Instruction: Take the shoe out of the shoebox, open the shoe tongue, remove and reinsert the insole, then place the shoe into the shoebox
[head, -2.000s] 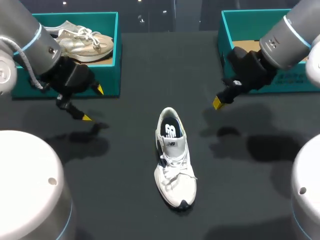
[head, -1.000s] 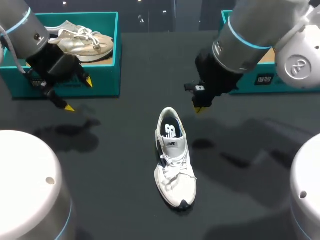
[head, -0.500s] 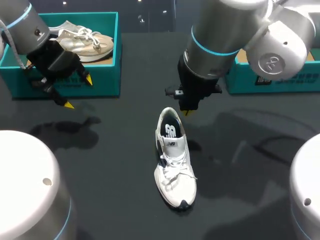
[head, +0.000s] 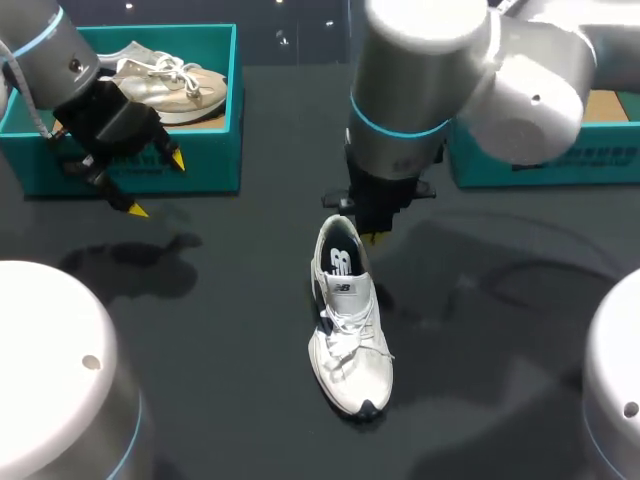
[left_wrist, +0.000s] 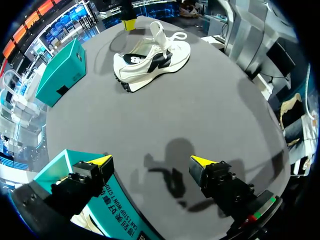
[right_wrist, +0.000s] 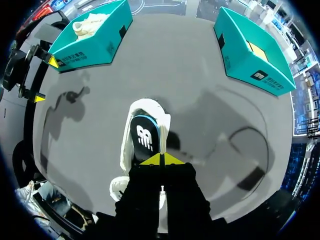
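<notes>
A white lace-up shoe (head: 350, 330) stands on the black table mid-view, heel toward the back. A dark insole (head: 341, 262) with a white logo shows in its opening. My right arm reaches past the middle. Its gripper (head: 372, 236) is shut and empty just above the heel's right rim. In the right wrist view its tips (right_wrist: 161, 160) meet just over the insole (right_wrist: 145, 136) of the shoe (right_wrist: 131, 150). My left gripper (head: 156, 186) hangs open and empty in front of the left shoebox (head: 215, 150). From the left wrist, the open gripper (left_wrist: 152, 161) has the shoe (left_wrist: 152, 56) far ahead.
The left teal shoebox holds a beige shoe (head: 170, 82). A second teal shoebox (head: 580, 165) stands at the back right, partly behind my right arm. Both boxes show in the right wrist view, the left shoebox (right_wrist: 92, 42) and the right one (right_wrist: 252, 50).
My right arm has swung left from near the right shoebox to the shoe's heel, still shut. My left gripper rose toward the left box, then held still, open.
</notes>
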